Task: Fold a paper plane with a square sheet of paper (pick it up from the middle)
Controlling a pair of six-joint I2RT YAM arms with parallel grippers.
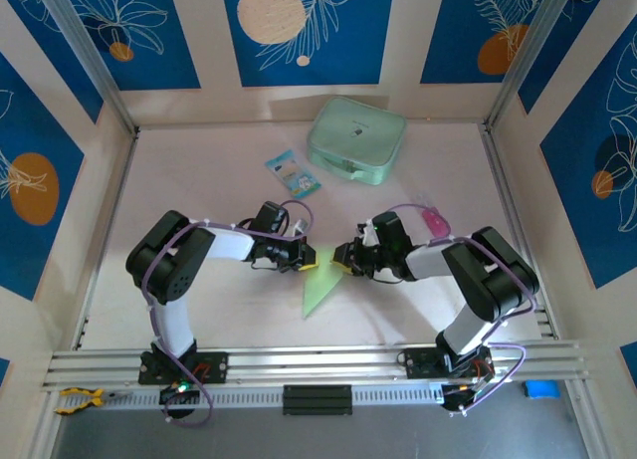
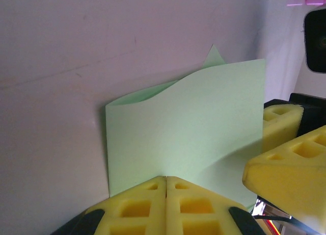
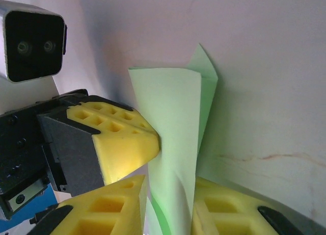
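Note:
The pale green sheet of paper [image 1: 318, 288] is folded into a narrow pointed shape like a paper plane and hangs between both grippers, its tip pointing toward the near edge. My left gripper [image 1: 306, 257] is shut on the sheet's edge. In the left wrist view the pads meet at the seam of the left gripper [image 2: 166, 179], and the sheet [image 2: 188, 128] stands curved beyond them. My right gripper [image 3: 168, 209] has its jaws apart, with the curled layers of the sheet [image 3: 173, 123] running loosely between them. The left gripper's fingers [image 3: 119, 138] press the sheet from the side.
A mint-green zip case [image 1: 356, 140] lies at the back of the table, and a small blue-and-white packet [image 1: 293, 172] lies left of it. A pink item [image 1: 434, 220] sits behind the right arm. Aluminium rails [image 1: 318, 362] run along the near edge.

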